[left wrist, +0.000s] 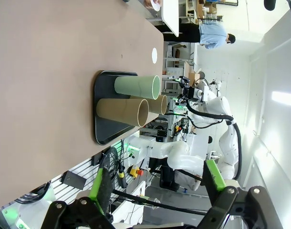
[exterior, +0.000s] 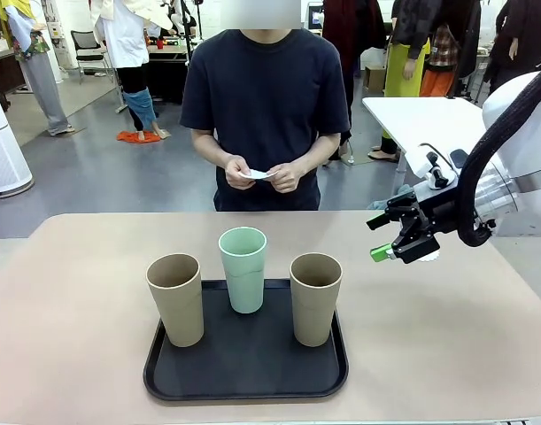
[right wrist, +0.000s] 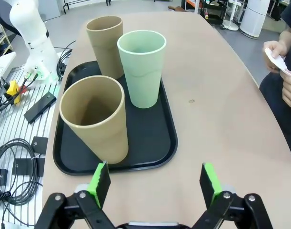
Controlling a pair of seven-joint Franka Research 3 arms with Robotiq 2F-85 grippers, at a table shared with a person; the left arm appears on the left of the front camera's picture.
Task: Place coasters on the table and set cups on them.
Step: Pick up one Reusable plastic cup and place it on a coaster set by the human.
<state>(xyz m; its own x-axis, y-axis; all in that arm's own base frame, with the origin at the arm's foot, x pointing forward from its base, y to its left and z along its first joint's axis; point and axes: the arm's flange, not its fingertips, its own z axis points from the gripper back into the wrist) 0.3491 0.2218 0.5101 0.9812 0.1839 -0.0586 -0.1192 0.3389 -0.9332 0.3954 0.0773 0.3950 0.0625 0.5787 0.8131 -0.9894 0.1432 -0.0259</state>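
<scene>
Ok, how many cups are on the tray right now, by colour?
Tan cups: 2
Green cup: 1
Total: 3, all upright on the tray

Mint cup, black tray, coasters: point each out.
mint cup [exterior: 244, 285]: front view, outer wall at mid-height.
black tray [exterior: 252, 370]: front view, bare floor near the front rim.
coasters [exterior: 258, 174]: front view, the visible white part.
</scene>
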